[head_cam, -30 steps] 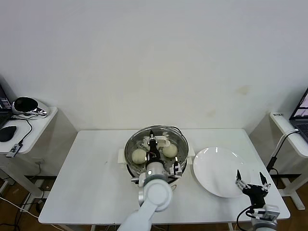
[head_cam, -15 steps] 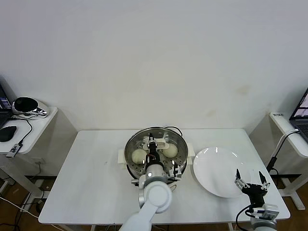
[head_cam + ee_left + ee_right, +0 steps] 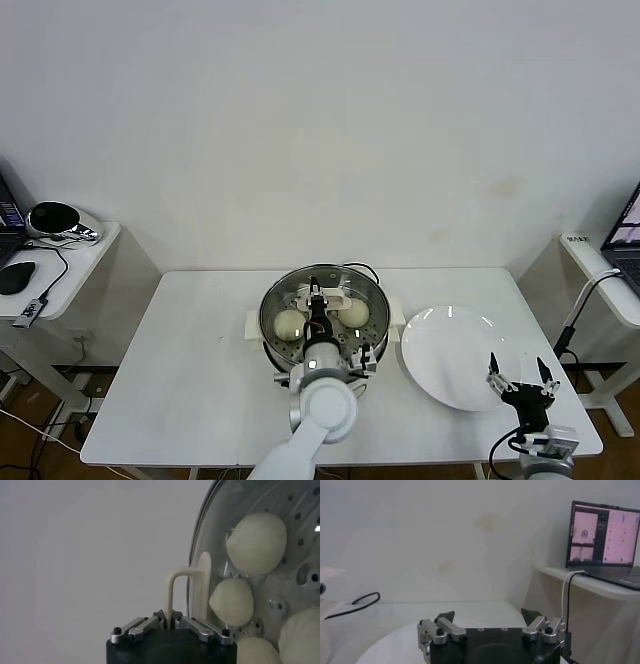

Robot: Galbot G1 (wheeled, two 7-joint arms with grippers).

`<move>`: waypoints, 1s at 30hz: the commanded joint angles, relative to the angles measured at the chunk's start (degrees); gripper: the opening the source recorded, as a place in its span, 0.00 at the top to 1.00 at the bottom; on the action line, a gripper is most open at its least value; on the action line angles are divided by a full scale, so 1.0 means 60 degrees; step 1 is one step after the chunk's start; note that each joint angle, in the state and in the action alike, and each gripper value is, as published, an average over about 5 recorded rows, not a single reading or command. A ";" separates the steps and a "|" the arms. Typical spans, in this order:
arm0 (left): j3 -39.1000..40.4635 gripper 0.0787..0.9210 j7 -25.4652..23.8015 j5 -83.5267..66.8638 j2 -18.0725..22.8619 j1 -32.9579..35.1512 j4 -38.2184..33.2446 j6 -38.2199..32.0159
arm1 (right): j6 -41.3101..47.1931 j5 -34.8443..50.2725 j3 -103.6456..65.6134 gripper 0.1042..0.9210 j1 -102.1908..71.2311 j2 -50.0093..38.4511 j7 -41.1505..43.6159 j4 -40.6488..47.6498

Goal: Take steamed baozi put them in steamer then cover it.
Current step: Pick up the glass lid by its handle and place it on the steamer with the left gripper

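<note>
A: Head view says it plainly: the plate is bare and the baozi sit in the steamer at mid-bench.

B: So the loading looks finished?

A: I'd say so. The left wrist view shows four buns under the glass. What's left, I judge, is seating the lid and letting go.

B: Who has the lid?

A: The left hand, pinched narrow on the cream handle. It hangs right over the steamer, buns just beneath. Whether the lid rests on the rim or floats a little above, I can't tell.

B: And the right hand?

A: Parked at the plate's near edge, fingers spread wide, holding nothing, well apart from the steamer.
</note>
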State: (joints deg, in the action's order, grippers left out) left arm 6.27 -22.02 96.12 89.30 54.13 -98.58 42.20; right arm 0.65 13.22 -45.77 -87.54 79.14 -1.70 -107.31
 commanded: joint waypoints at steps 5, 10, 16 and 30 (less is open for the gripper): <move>-0.0011 0.92 0.0192 -0.0349 0.0002 0.0047 0.0103 0.0384 | -0.0035 -0.0009 0.0011 0.12 0.0015 0.0010 -0.0006 0.0066; 0.0017 0.92 0.0255 -0.0550 -0.0021 0.0018 0.0035 0.0382 | -0.0048 -0.0009 0.0022 0.12 0.0006 0.0017 -0.0006 0.0069; 0.0061 0.83 0.0254 -0.0566 -0.0069 0.0071 -0.0202 0.0354 | -0.0047 -0.0024 0.0020 0.12 0.0002 0.0032 -0.0005 0.0063; 0.0273 0.36 0.0001 -0.0613 -0.0362 0.0490 -0.1450 0.0299 | -0.0036 -0.0075 0.0069 0.12 0.0035 0.0058 0.0008 0.0103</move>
State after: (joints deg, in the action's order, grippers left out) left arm 7.42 -21.10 92.97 87.54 56.23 -103.07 42.20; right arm 0.34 12.79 -45.39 -87.39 79.46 -1.69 -106.70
